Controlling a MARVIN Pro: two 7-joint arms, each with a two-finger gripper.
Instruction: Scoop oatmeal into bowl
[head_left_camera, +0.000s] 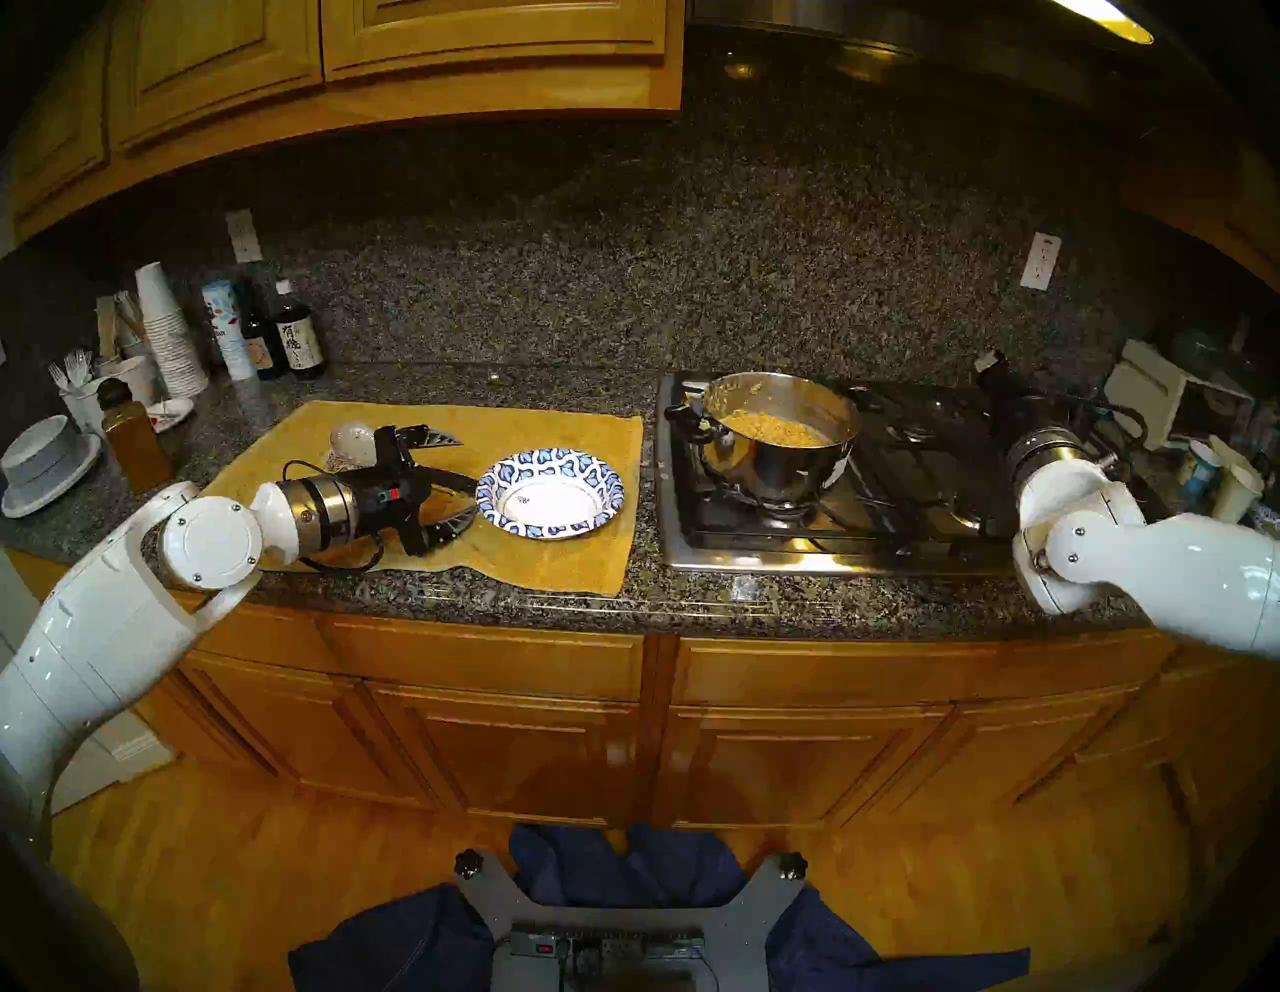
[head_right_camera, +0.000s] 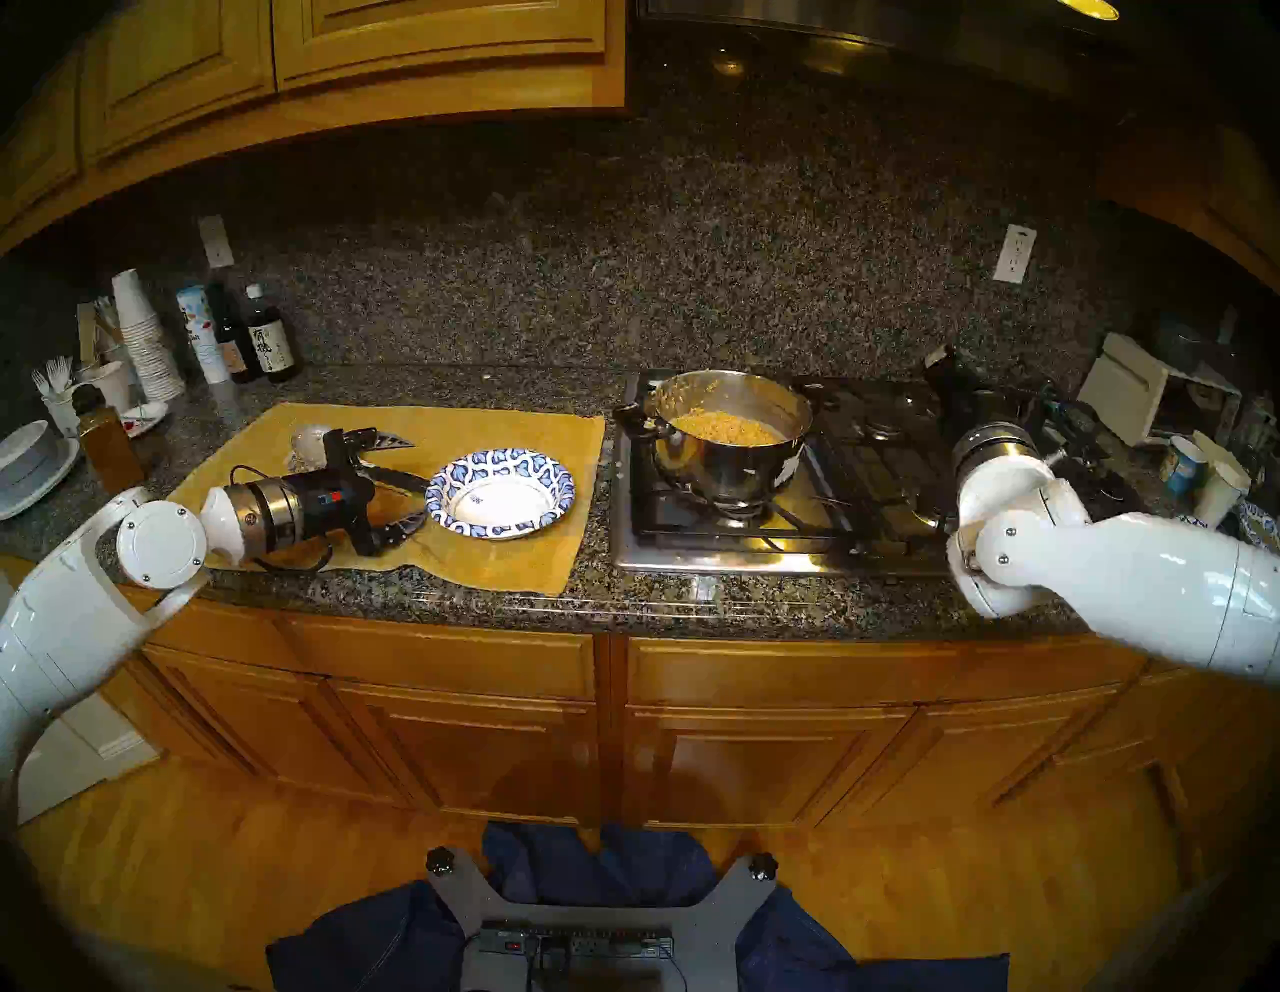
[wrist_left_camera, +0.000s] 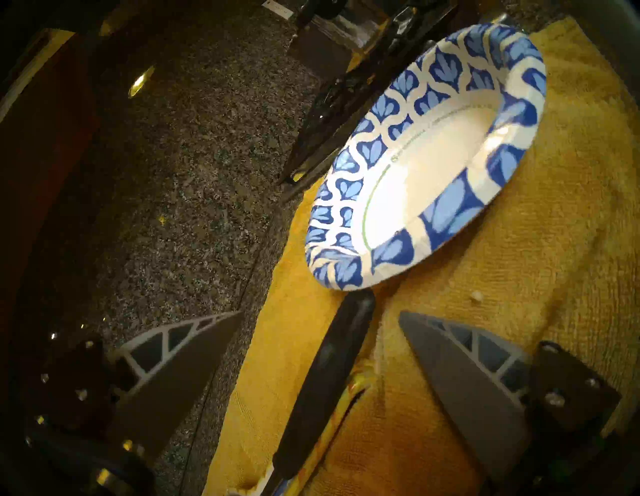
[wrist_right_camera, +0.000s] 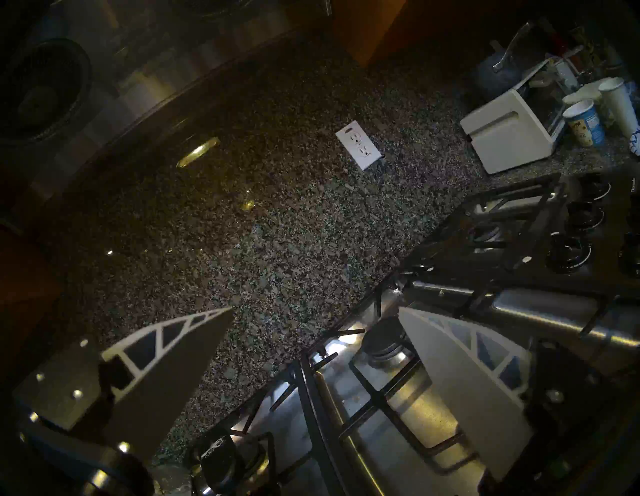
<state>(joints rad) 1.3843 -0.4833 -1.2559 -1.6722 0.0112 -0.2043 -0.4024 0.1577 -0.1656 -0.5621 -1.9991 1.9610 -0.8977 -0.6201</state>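
The oatmeal (head_left_camera: 772, 428) fills the bottom of a shiny steel pot (head_left_camera: 776, 478) on the stove's left burner. The blue-and-white paper bowl (head_left_camera: 550, 493) sits empty on a yellow towel (head_left_camera: 554, 426) left of the stove. A spoon with a black handle (wrist_left_camera: 332, 374) lies in a light patterned spoon rest on the towel, its handle end close to the bowl's rim. My left gripper (wrist_left_camera: 320, 314) is open, lying sideways low over the towel, one finger on each side of the handle. My right gripper (wrist_right_camera: 317, 310) is open and empty above the stove's right side.
The gas stove (head_left_camera: 900, 499) has raised black grates. Stacked cups, bottles and grey-and-white stacked bowls (head_left_camera: 45, 464) crowd the left back counter. A white toaster oven (wrist_right_camera: 512, 135) and cups (wrist_right_camera: 585, 123) stand at the right. The counter edge runs along the front.
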